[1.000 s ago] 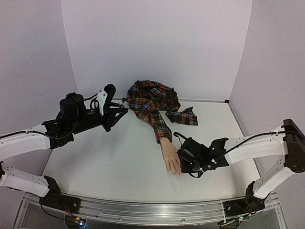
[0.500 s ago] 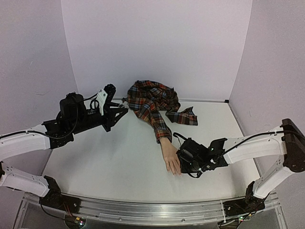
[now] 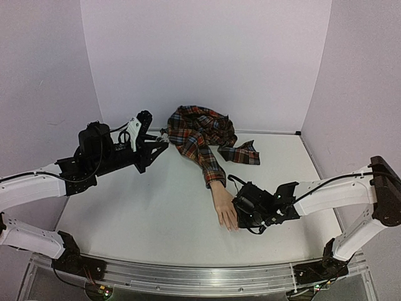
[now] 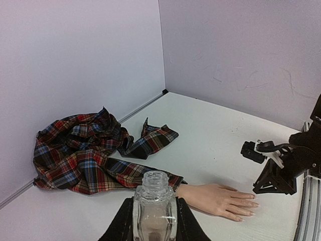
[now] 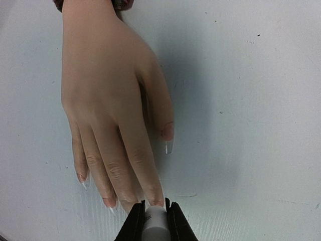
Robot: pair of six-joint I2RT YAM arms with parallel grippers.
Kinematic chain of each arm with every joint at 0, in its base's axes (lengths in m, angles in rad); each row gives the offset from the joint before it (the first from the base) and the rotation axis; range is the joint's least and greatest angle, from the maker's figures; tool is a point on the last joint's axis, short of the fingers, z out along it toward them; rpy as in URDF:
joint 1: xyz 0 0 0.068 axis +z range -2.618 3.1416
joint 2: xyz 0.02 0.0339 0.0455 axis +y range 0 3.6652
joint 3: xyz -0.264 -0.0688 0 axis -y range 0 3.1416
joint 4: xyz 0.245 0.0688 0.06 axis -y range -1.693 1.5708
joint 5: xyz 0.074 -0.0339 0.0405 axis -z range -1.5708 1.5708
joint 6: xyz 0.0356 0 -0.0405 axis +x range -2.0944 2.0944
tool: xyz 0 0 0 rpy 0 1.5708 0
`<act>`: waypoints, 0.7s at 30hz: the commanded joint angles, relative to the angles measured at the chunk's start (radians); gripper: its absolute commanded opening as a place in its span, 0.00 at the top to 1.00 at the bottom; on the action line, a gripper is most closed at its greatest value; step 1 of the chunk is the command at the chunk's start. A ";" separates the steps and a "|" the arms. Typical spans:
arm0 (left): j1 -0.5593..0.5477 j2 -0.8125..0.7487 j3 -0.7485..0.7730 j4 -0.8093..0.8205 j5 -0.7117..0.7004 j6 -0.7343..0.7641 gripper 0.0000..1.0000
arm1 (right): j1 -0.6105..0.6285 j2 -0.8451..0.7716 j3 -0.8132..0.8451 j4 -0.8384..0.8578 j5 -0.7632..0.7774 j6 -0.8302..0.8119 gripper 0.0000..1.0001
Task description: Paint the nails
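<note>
Over the last second almost nothing has changed: both arms sit where they were, and the right gripper (image 5: 154,215) has only crept a touch against the hand (image 5: 108,85). I take that to mean a slow stroke on 1 nail is under way, not a move to another finger.

The right jaws are closed on a white stub (image 5: 155,227), which I take for the brush handle. The bristles are hidden beneath it. It sits right at the tip of the finger beside the thumb.

The nails (image 5: 167,133) are on that hand, which lies palm down on the table (image 3: 144,207) near the front middle. Its wrist runs back into the sleeve (image 3: 210,164). Whether any nail carries paint I cannot tell.

The left gripper (image 4: 154,223) is clamped on the bottle (image 4: 154,198), which is uncapped, upright and held off the table, well apart from the hand.

The rest of the plaid cloth lies bunched behind the hand, clear of the fingers. Only my own gripper blocks the view of the tip I am working on.
</note>
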State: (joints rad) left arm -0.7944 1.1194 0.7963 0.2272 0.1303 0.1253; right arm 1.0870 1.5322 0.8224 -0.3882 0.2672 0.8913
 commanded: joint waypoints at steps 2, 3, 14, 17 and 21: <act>0.006 -0.009 0.011 0.043 0.012 -0.007 1.00 | 0.002 -0.024 -0.021 -0.002 0.005 0.003 1.00; 0.006 -0.009 0.011 0.043 0.012 -0.007 1.00 | 0.003 -0.028 -0.024 -0.002 0.004 0.003 1.00; 0.005 -0.008 0.011 0.043 0.016 -0.009 1.00 | 0.002 -0.104 -0.066 -0.006 0.010 0.020 1.00; 0.006 -0.007 0.011 0.045 0.017 -0.011 1.00 | 0.003 -0.122 -0.053 -0.006 0.011 0.015 1.00; 0.006 -0.007 0.011 0.044 0.018 -0.013 1.00 | 0.003 -0.115 -0.026 -0.006 0.028 0.006 1.00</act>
State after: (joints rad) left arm -0.7944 1.1194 0.7963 0.2272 0.1368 0.1230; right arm 1.0874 1.4319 0.7609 -0.3897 0.2646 0.8959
